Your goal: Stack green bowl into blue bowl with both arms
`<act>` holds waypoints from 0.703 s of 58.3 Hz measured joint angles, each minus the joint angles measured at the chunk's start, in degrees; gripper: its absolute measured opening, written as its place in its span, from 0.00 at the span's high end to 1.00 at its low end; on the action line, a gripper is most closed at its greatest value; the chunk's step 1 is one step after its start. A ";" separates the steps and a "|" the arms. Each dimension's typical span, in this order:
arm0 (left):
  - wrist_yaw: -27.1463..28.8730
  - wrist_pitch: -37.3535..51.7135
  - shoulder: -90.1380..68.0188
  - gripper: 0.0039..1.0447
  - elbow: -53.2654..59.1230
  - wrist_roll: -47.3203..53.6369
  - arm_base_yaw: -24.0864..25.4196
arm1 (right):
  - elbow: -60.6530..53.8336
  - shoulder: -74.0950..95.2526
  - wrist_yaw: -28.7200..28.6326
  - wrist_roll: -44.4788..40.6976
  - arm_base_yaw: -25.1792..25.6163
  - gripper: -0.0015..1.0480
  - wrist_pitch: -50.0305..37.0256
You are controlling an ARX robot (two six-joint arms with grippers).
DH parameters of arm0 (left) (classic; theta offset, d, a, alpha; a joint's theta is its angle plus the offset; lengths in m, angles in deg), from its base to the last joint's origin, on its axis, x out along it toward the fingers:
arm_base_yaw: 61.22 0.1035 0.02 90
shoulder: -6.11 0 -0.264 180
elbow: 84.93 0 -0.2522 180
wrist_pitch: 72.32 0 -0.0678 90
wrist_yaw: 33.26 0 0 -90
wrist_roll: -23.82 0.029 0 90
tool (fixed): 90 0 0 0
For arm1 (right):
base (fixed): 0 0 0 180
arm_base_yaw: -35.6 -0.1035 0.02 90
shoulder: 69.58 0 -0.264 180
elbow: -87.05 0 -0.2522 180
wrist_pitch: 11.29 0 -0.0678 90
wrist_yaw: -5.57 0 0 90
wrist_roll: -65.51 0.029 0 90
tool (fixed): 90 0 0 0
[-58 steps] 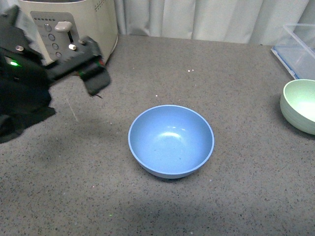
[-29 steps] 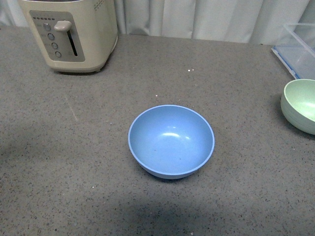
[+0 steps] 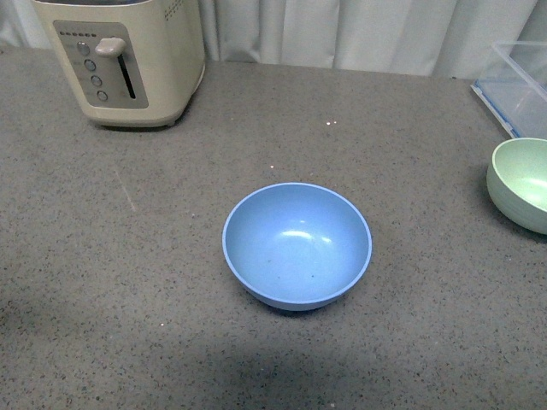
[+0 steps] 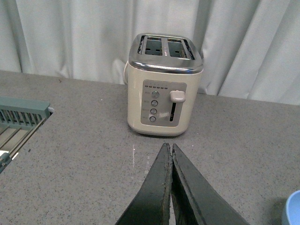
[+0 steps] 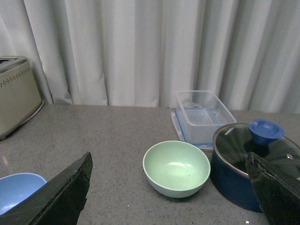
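Bowls first: where do they lie, seen from the front?

The blue bowl (image 3: 297, 246) stands upright in the middle of the bench (image 3: 128, 325). The green bowl (image 3: 523, 184) stands well apart from it at the right edge, partly cut off by the frame. A cream toaster (image 3: 128, 60) sits at the far left, and a clear container (image 3: 523, 81) sits at the far right, behind the green bowl. Neither of my hands shows in that view.

What does your left wrist see?

My left hand (image 4: 169, 149) has its fingers pressed together with nothing between them, and it points toward the toaster. Only a sliver of the blue bowl shows at the corner of the frame, well apart from my fingertips. A grey rack (image 4: 21, 117) lies at the opposite edge. The green bowl is not in that view.

And the right wrist?

My right hand (image 5: 168, 161) has its fingers spread wide apart and holds nothing. The green bowl sits upright on the bench ahead, framed between the two fingers and touched by neither. A dark blue pot (image 5: 234, 180) with a glass lid stands just beside it, and the clear container is behind them. The blue bowl lies off to the toaster's side, partly hidden by one finger, and it holds nothing.
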 joint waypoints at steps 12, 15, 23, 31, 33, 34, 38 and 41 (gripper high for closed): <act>-0.13 -7.17 8.81 0.96 1.60 0.28 0.00 | 0.00 0.00 -0.02 0.00 0.00 0.09 0.00; -0.11 -9.16 11.06 0.96 1.77 0.35 0.02 | 0.00 0.00 -0.02 0.00 0.00 0.09 0.00; -0.13 -13.94 16.61 0.96 1.81 0.37 0.00 | 0.00 0.00 0.00 0.00 0.00 0.09 0.00; -0.13 -19.69 22.93 0.96 1.84 0.39 0.00 | 0.00 0.00 -0.02 0.00 0.00 0.09 0.00; -0.13 -21.05 24.35 0.96 1.84 0.39 0.00 | 0.00 0.00 -0.02 0.00 0.00 0.09 0.00; -0.13 -22.05 25.42 0.96 1.84 0.39 0.02 | 0.00 0.00 -0.02 0.00 0.00 0.09 0.00; -0.13 -24.22 27.82 0.96 1.86 0.39 0.00 | 0.00 0.00 0.00 0.00 0.00 0.09 0.00; -0.13 -25.62 29.38 0.96 1.86 0.39 0.00 | 0.00 0.00 0.00 0.00 0.00 0.09 0.00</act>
